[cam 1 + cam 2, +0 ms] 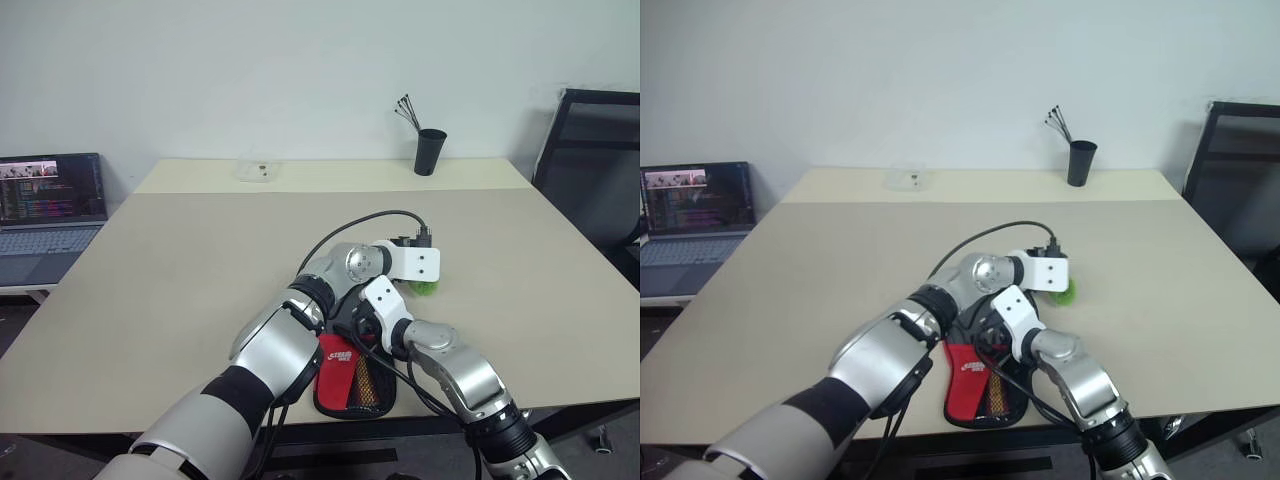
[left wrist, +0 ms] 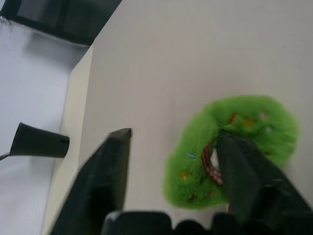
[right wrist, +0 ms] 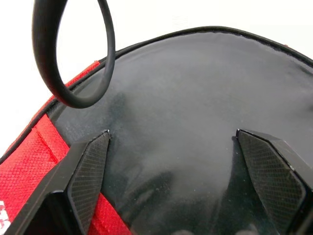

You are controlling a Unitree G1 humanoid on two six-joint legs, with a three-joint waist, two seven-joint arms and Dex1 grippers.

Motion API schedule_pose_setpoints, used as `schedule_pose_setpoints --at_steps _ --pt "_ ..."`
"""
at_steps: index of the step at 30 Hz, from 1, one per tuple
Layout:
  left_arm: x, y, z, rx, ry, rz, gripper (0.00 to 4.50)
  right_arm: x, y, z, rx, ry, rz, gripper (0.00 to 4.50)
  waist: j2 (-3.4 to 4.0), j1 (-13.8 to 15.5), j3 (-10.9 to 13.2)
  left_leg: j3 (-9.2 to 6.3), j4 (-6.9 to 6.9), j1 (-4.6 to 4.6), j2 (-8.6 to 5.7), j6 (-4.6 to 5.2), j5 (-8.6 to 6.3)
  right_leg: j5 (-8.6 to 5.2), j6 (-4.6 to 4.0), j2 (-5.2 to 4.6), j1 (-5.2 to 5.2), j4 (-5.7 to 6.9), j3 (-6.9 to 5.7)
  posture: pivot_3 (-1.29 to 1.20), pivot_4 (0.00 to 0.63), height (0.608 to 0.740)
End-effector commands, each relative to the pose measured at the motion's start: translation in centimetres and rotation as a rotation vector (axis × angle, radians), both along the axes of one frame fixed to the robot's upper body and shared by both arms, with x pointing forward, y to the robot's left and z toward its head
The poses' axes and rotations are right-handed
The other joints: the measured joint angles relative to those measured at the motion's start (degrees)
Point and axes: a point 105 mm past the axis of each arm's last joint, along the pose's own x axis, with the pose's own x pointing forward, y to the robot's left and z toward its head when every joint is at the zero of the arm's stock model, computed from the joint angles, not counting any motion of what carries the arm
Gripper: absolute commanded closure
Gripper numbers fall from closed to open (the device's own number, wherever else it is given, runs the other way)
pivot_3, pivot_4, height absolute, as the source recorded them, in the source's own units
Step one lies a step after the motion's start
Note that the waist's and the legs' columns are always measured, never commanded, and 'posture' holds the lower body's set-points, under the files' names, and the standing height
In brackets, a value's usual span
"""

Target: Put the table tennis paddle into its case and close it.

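- Case (image 1: 345,375) lies flat at the near edge of our table (image 1: 200,280), red section and mesh pocket toward us, partly under our arms.
- Our right gripper (image 3: 188,161) hangs just above the case's glossy black face, fingers (image 3: 88,171) spread wide with nothing between them; a black cable (image 3: 58,58) loops in front.
- Our left gripper (image 2: 173,166) is spread too, reaching across beyond the case, a fuzzy green thing (image 2: 244,122) hanging at one finger.
- A black cup (image 1: 430,152) stands at the far edge, a laptop (image 1: 50,215) off to the left.
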Motion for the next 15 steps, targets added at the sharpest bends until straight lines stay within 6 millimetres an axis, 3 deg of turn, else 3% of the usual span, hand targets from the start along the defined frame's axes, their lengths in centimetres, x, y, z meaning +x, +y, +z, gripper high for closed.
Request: schedule_pose_setpoints --at_steps 1,7,10,15 --pt "1.0 0.0 3.1 -0.08 -0.058 0.064 0.64 -1.0 -1.2 -5.1 -0.126 0.173 -0.023 0.0 0.0 -0.08 -0.01 0.0 0.0 0.01 0.0 0.0 0.0 0.0 0.0 0.0 0.0 0.01 0.0 0.0 0.15 0.74" --pt "3.1 3.5 4.2 -0.126 -0.077 0.197 0.64 -0.5 -1.5 -4.5 -0.126 0.151 -0.045 0.0 0.17 -0.29 -0.11 0.0 -0.01 0.05 0.03 0.0 0.0 0.0 0.0 0.03 -0.01 0.05 0.03 0.0 0.15 0.74" --pt "4.3 6.3 5.4 -0.18 -0.09 0.278 0.64 -0.4 -1.4 -3.9 -0.102 0.151 -0.051 0.0 0.18 -0.28 -0.12 0.0 -0.01 0.04 0.05 0.0 0.0 0.0 0.0 0.04 0.0 0.05 0.01 0.0 0.15 0.74" --pt "5.5 10.4 7.2 -0.323 -0.054 0.381 0.64 -0.5 -1.0 -1.7 -0.031 0.128 -0.045 0.0 0.18 -0.27 -0.12 0.0 -0.01 0.02 0.06 0.0 0.0 0.0 0.0 0.04 -0.01 0.04 0.0 0.0 0.15 0.74"
